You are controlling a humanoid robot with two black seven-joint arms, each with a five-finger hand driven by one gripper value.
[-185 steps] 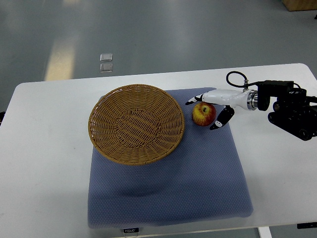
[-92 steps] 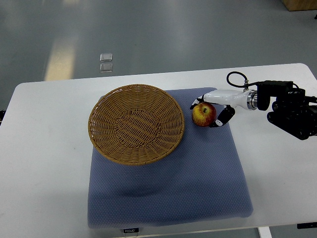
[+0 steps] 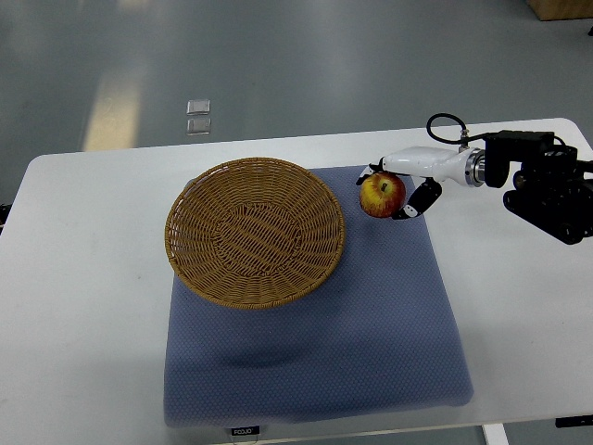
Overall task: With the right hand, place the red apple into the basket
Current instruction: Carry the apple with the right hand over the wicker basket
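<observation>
A dimpled blue-grey fabric mat (image 3: 315, 324) with rounded corners is spread over the smooth white table (image 3: 83, 278), its near edge close to the table's front. Farther back, a round, shallow basket of woven tan wicker (image 3: 255, 232) is seen resting on the mat's left part. Just right of the basket's rim, apart from it, the round red apple with yellow patches (image 3: 382, 196) is gripped by the white right hand (image 3: 404, 185), black-tipped fingers (image 3: 405, 211) being wrapped around its far and right sides. The apple's stem dimple is turned upward; no long axis can be told. A shadow is cast on the mat beneath it.
</observation>
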